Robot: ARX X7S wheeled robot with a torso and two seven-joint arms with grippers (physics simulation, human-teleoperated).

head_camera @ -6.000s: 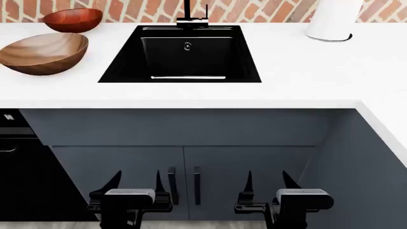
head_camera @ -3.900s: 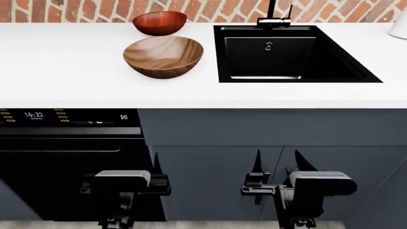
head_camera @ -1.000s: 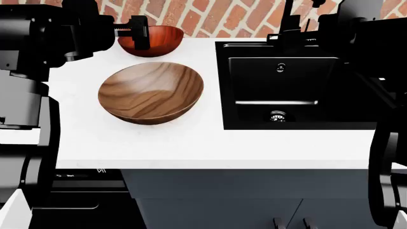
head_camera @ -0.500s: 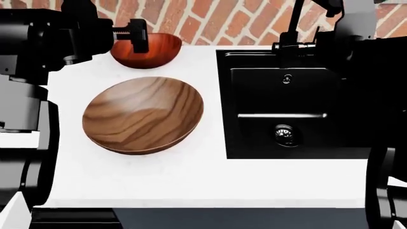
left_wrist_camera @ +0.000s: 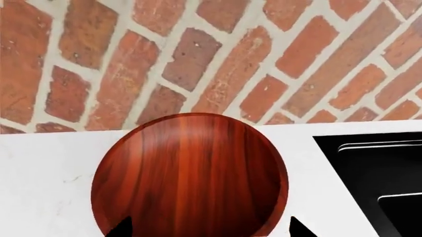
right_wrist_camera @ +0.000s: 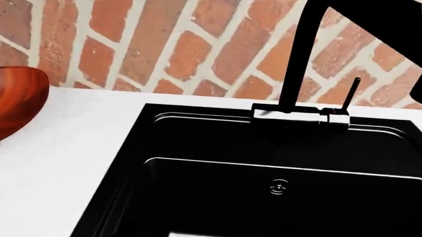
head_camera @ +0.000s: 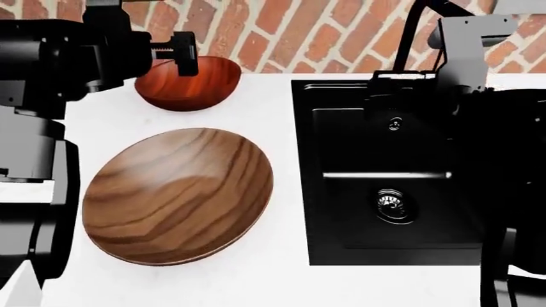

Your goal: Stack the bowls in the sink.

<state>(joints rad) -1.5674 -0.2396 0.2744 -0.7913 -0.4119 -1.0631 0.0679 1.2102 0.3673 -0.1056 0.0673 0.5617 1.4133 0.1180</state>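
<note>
The larger bowl [head_camera: 178, 195] is shallow and light walnut-brown with a broad swirling grain; it sits upright on the white table [head_camera: 273, 102], at the near left, just left of the sink [head_camera: 341, 211] but apart from its rim. The smaller bowl [head_camera: 189, 83] is deeper, glossy and reddish-brown (its grain runs in straight streaks); it stands upright farther back, close to the brick wall, apart from the larger bowl. The sink is a rectangular matte black basin sunk into the table at the right, with a round metal drain [head_camera: 395, 205] in its floor and a tall black angular faucet [right_wrist_camera: 310, 69] at its far edge.
</note>
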